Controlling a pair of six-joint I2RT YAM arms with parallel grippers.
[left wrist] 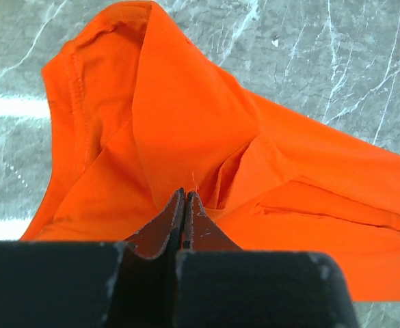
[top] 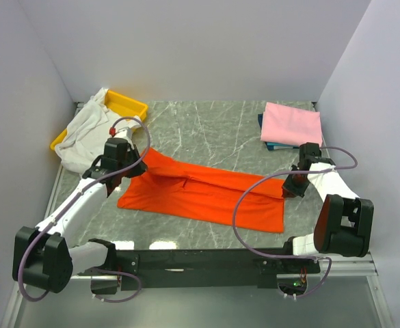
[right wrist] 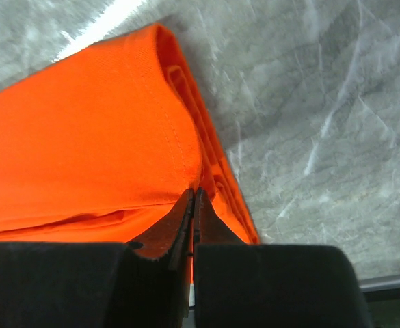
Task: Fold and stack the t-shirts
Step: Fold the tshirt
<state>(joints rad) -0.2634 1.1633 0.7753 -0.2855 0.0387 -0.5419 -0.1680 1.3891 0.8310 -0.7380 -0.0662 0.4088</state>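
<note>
My grey, marble-veined table (top: 213,130) and what it carries

The orange-red t-shirt (top: 200,195) is stretched in a long band across the middle of my table, its left end raised off the stone and the rest flat. At the far right corner the dark blue t-shirt (top: 280,145) lies on the stone with the folded pink t-shirt (top: 292,123) on top of it. At the far left corner sits the yellow tray (top: 128,104), with the white t-shirt (top: 83,133) bunched over it and spilling onto the surface.

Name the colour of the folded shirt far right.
Pale pink cloth t-shirt; clearest in top external view.
</note>
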